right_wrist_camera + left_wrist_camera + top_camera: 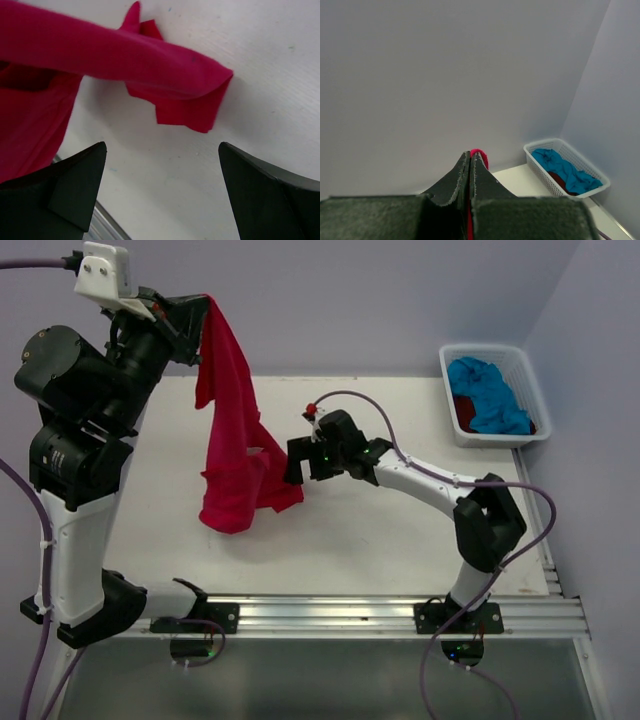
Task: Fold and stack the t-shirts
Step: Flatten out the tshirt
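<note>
Two hands (204, 312) (297, 462), three t-shirts (235, 460) (490, 395) (461, 406), one basket (480, 348)

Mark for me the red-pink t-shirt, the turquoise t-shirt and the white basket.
red-pink t-shirt (235, 455), top external view, middle of the hanging cloth.
turquoise t-shirt (490, 395), top external view, middle of the bunched cloth.
white basket (480, 351), top external view, its far wall.

Basket (481, 348): white plastic, rect., slotted sides, upright on far-right corner of table (380, 540), close to both walls. Table: white top, faint specks seen in rt wrist view. Alum. rail (330, 612): grooved, runs along near edge. Walls: back wall (400, 300) & rt wall (600, 390), plain pale lilac-grey, meet behind basket.
</note>
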